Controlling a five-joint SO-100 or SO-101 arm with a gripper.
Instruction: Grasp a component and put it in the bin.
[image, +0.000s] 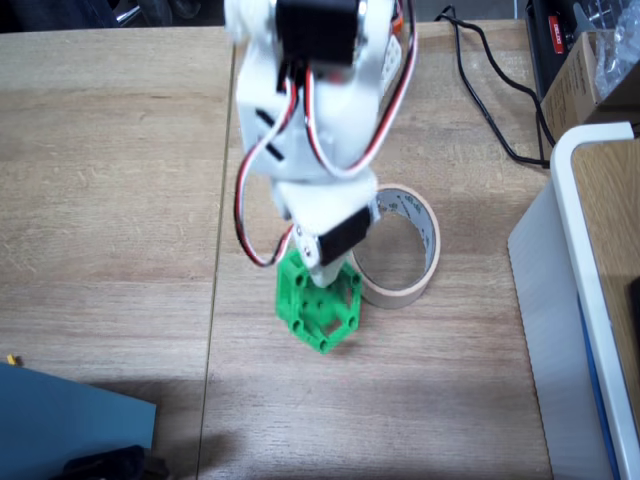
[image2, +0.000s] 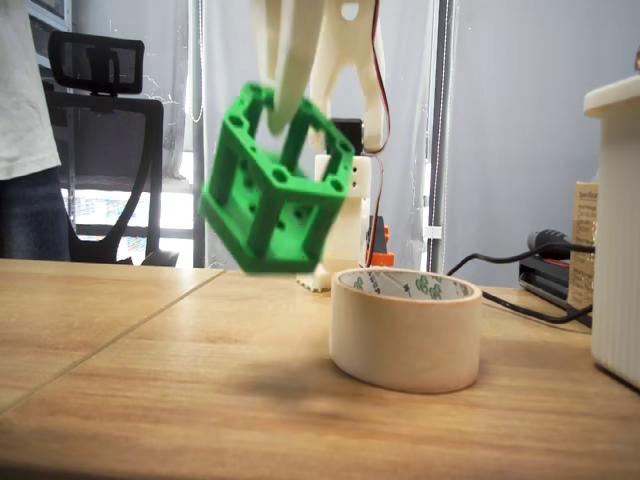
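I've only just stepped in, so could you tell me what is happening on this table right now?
A white robot arm's gripper is shut on a green hexagonal block and holds it tilted in the air, clear of the wooden table. A roll of masking tape lies flat on the table, its opening facing up, just beside the block. In the low fixed view the block hangs to the left of the roll and above it, not yet over the opening. A white-rimmed box stands at the right edge.

Soft even indoor light, backlit window glare, faint tabletop shadows, slight motion blur.
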